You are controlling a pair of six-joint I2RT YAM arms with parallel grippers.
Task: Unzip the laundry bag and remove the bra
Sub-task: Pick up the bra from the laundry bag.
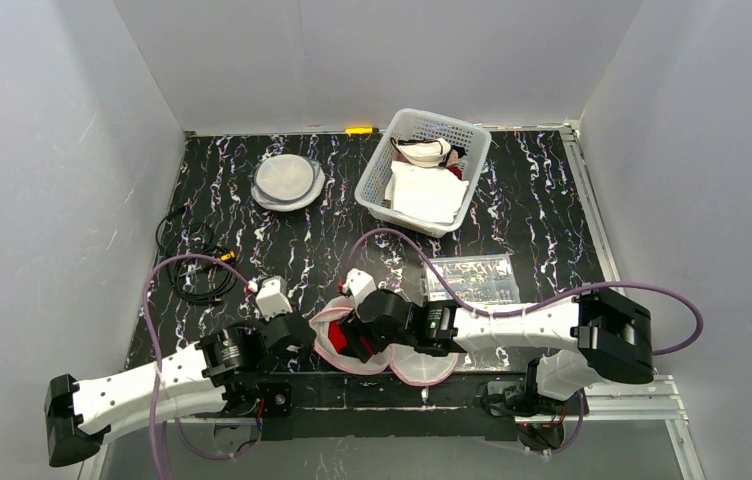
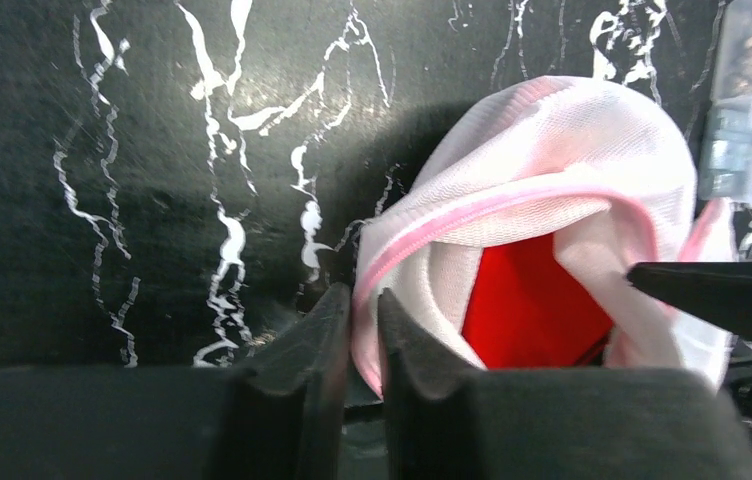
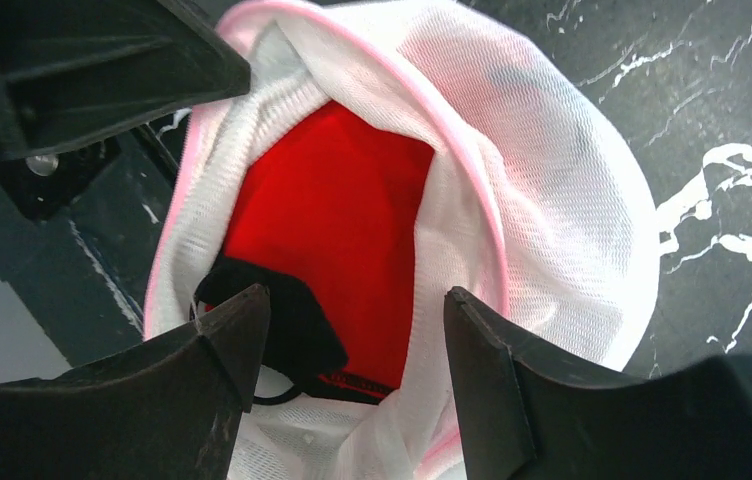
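Red fabric of the bra point(image 3: 342, 220) shows inside the open mouth of the white mesh laundry bag point(image 3: 552, 190). The bag lies at the near edge of the black marbled tabletop point(image 1: 302, 240), between the two arms. The left tool point(image 2: 364, 335) is slightly open at the bag's pink-trimmed rim. The right tool point(image 3: 354, 310) hangs over the opening with its fingers spread wide, gripping nothing, with the bra's black edge just beside one finger. A white basket point(image 1: 376, 186) stands well apart, toward the far side.
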